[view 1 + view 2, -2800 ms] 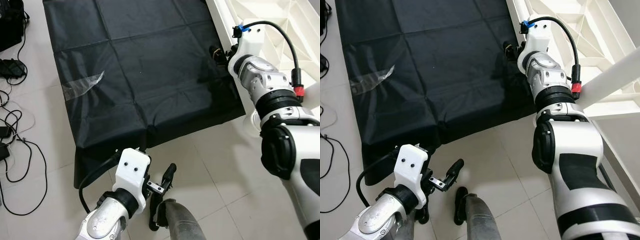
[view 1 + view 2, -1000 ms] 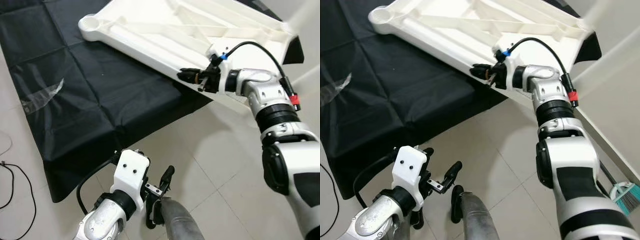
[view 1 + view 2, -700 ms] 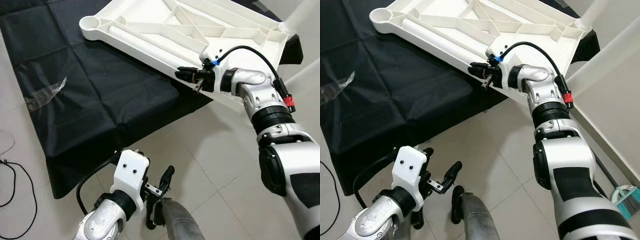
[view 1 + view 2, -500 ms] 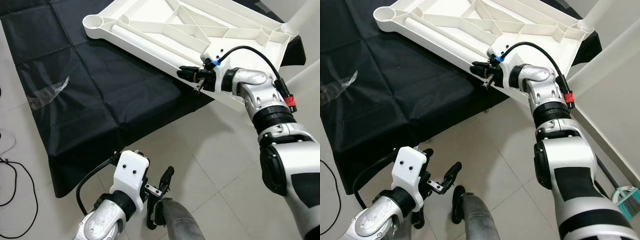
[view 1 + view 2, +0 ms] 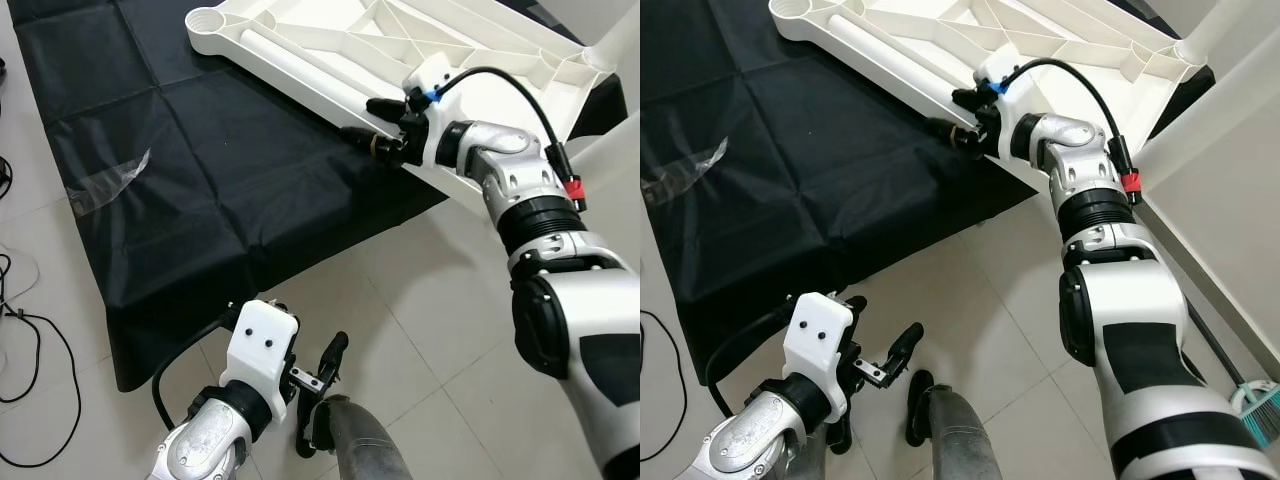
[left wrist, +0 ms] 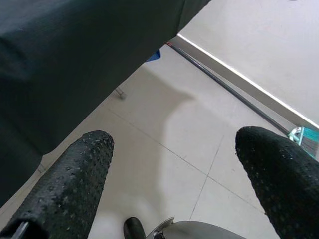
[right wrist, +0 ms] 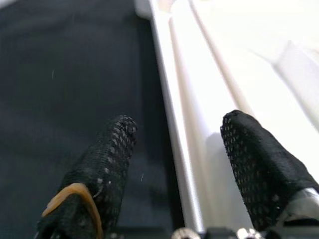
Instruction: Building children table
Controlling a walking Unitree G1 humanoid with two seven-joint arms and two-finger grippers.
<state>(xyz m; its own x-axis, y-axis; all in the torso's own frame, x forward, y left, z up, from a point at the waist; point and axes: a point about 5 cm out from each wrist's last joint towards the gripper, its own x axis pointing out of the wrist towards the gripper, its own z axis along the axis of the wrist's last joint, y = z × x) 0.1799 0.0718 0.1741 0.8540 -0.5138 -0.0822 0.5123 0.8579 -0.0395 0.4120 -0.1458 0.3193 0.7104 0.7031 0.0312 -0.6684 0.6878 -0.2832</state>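
A white plastic table top (image 5: 290, 62) lies upside down on a black cloth (image 5: 200, 150), its ribbed underside facing up. My right gripper (image 5: 362, 120) is open at the top's near rim. In the right wrist view the white rim (image 7: 174, 124) runs between the two fingers (image 7: 99, 169), touching neither; one finger carries an orange band. My left gripper (image 5: 322, 398) hangs open high over the tiled floor, nothing between its fingertips (image 6: 75, 179). A white tube (image 5: 1212, 25) stands up at the top's far right corner.
Black cables (image 5: 25, 330) trail over the tiles at the left. A strip of clear tape (image 5: 110, 182) sticks to the cloth. A wall and baseboard (image 5: 1230, 300) run along the right, with a teal broom head (image 5: 1258, 402) beside them. My own grey leg (image 5: 360, 445) is at the bottom.
The view has shifted across the cloth. My right gripper has moved along the near rim, and its fingers now stand wider apart, astride the rim. The left arm has stayed put.
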